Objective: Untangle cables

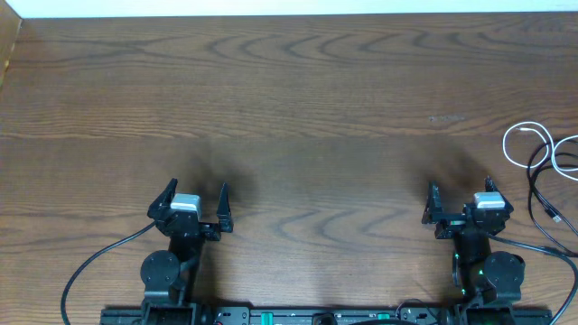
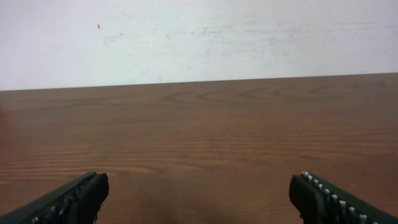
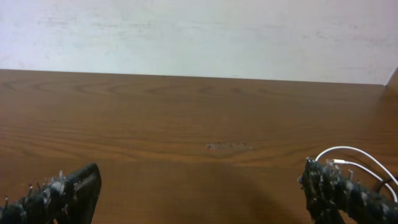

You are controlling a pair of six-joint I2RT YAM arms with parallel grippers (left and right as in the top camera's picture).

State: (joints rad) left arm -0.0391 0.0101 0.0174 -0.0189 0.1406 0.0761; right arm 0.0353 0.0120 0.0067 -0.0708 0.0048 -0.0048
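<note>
Lying overlapped at brown wooden bench [image 1: 298,108] right edge: thin white cord [image 3: 339,149], thin black cord [image 1: 532,185]. Left fingers [image 1: 168,194], right fingers [image 1: 433,200]: spread, empty.

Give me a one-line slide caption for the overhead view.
Left pincer and right pincer sit open above the table; white cable and black cable lie looped together at far right.

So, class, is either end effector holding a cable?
No, the left end effector and right end effector are open and empty; the cables lie apart.
</note>
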